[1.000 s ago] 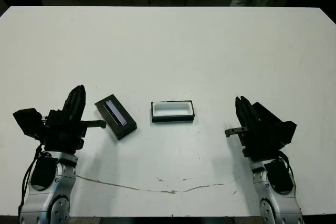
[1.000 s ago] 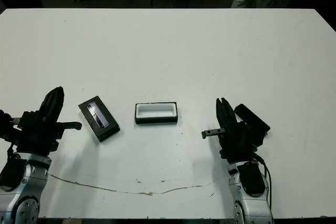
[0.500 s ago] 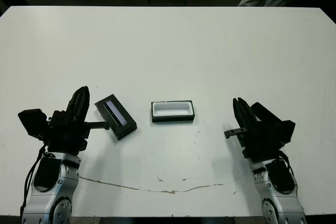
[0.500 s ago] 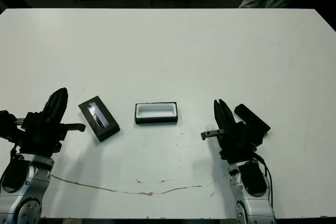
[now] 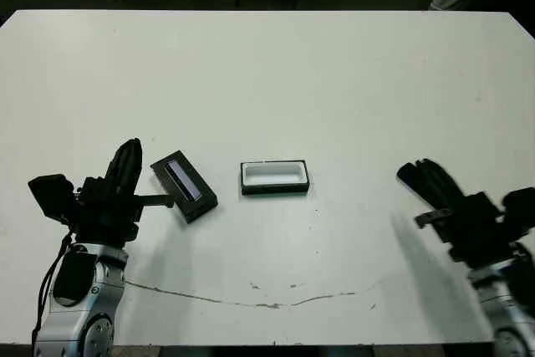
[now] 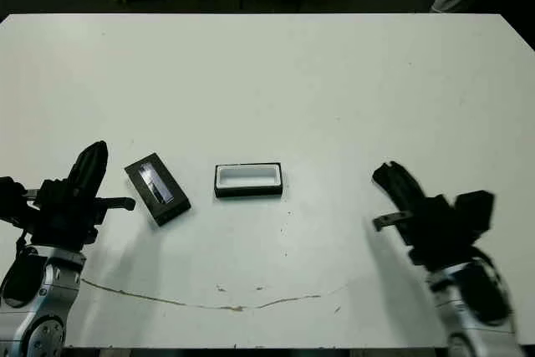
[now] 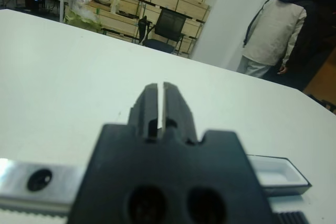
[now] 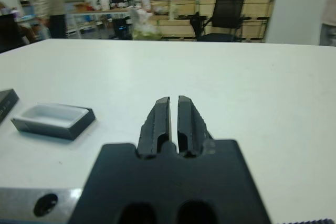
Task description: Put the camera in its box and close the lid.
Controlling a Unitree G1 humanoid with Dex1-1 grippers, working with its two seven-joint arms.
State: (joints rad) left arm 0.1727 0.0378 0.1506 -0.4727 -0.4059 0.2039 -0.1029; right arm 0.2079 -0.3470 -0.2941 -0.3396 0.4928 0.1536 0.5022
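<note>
Matt white table (image 5: 267, 81), scuffed, cracked near the front edge. Matt black box (image 5: 275, 177) with smooth white lining. Black lid (image 5: 184, 186) bearing a glossy greyish-purple stripe. Ribbed matt black fingers (image 8: 160, 119).

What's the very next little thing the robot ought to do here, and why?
Probably open the right gripper and ease it toward the black camera beside it. That gripper is shut and sits right beside the camera, while the left gripper, also shut, is far off on the other side. The box lies open and empty.
</note>
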